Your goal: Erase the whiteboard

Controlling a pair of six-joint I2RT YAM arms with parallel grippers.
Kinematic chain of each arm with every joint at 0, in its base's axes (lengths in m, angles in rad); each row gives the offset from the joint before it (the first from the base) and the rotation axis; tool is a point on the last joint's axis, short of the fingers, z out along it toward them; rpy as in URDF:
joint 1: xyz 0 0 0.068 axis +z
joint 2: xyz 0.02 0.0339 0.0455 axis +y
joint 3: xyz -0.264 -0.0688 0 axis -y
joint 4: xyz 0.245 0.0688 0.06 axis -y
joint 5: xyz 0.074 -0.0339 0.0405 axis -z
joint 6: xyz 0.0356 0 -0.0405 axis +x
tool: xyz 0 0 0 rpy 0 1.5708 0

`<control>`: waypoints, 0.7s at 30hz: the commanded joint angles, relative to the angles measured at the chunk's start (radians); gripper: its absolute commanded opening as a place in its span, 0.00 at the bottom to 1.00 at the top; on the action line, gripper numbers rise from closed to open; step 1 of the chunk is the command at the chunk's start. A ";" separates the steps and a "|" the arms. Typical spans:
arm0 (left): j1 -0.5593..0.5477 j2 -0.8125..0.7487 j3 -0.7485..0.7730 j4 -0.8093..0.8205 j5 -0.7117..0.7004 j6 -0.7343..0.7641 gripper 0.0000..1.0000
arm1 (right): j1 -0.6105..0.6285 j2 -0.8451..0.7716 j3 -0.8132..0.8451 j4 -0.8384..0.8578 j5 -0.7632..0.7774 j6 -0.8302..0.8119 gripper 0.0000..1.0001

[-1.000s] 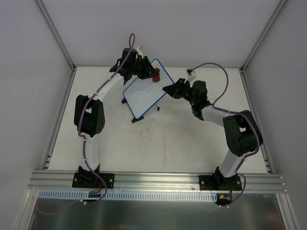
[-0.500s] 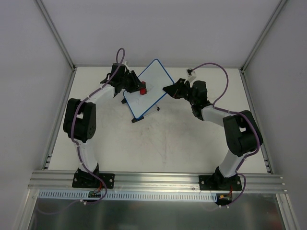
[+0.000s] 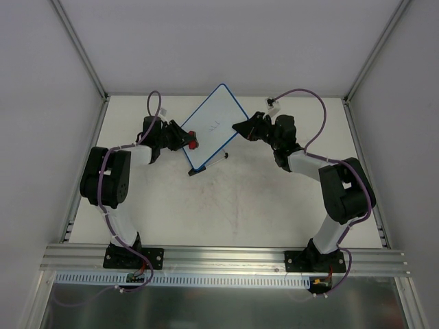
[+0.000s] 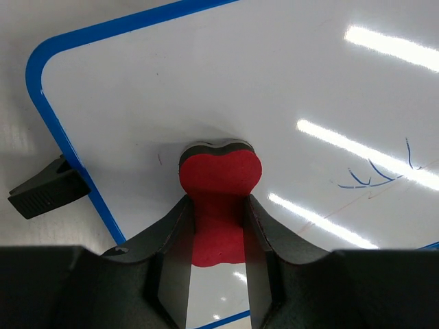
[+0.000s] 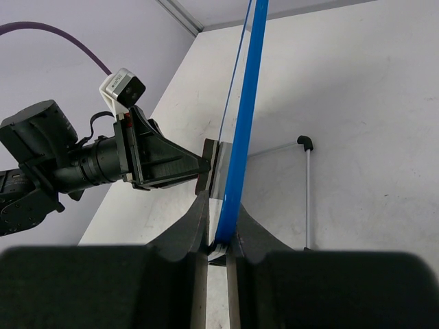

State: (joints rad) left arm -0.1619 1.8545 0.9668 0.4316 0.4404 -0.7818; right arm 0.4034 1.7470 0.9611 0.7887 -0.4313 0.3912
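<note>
While pinching thin blue frame of whiteboard (image 3: 214,127) w/ right gripper (image 5: 218,236), holds glossy board tilted at far centre; clamps left gripper (image 4: 218,212) on matte red bone-shaped eraser (image 4: 219,175), pressed to surface.

No readable text anywhere; the whiteboard (image 4: 206,82) bears only illegible blue scribbles (image 4: 376,176)
</note>
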 commanded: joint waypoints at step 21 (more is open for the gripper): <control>-0.291 0.238 0.685 -0.602 -0.014 0.185 0.00 | 0.052 0.019 0.025 -0.037 -0.109 -0.141 0.00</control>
State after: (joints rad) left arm -0.3767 1.9926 1.5959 -0.0166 0.3351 -0.6704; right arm 0.3943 1.7470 0.9653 0.7597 -0.4080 0.4049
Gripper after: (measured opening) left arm 0.300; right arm 0.129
